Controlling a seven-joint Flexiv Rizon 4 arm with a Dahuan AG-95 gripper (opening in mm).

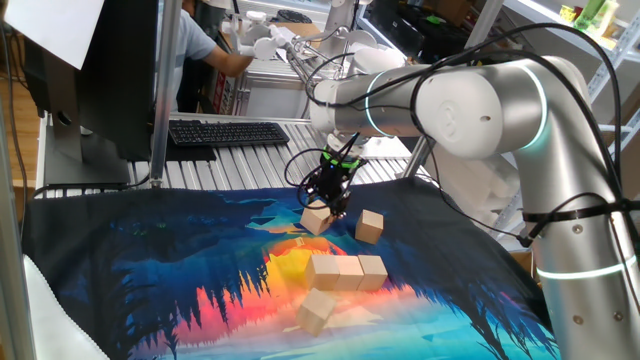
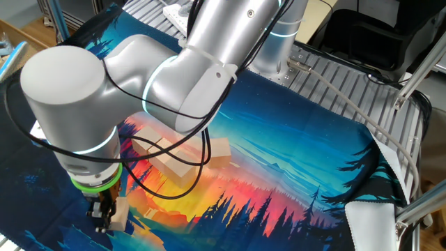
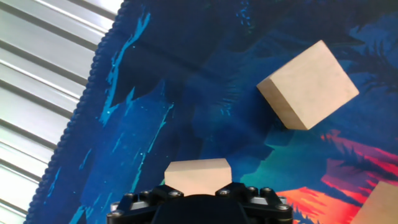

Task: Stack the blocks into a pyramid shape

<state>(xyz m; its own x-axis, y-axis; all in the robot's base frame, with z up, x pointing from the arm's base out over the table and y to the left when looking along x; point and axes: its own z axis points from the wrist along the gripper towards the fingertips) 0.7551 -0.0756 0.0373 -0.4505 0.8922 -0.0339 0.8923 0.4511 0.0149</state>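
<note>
Tan wood shows between the fingers of the tool (image 1: 329,203), clamped on one block (image 1: 317,219) and carrying it tilted just above the surface (image 1: 150,260) at frame centre, presumably so it can ride over to the row of three blocks (image 1: 346,272) lower down, which reads as the pyramid's base. The hand view adds a loose cube (image 3: 308,85) at upper right, while the other fixed view hides most of the row behind the arm (image 2: 174,77).

Row of three blocks (image 1: 346,272) mid-mat (image 1: 150,260); one block (image 1: 316,311) nearer, one (image 1: 370,226) farther right; held block (image 1: 317,219) in gripper (image 1: 333,205), far left of it.
</note>
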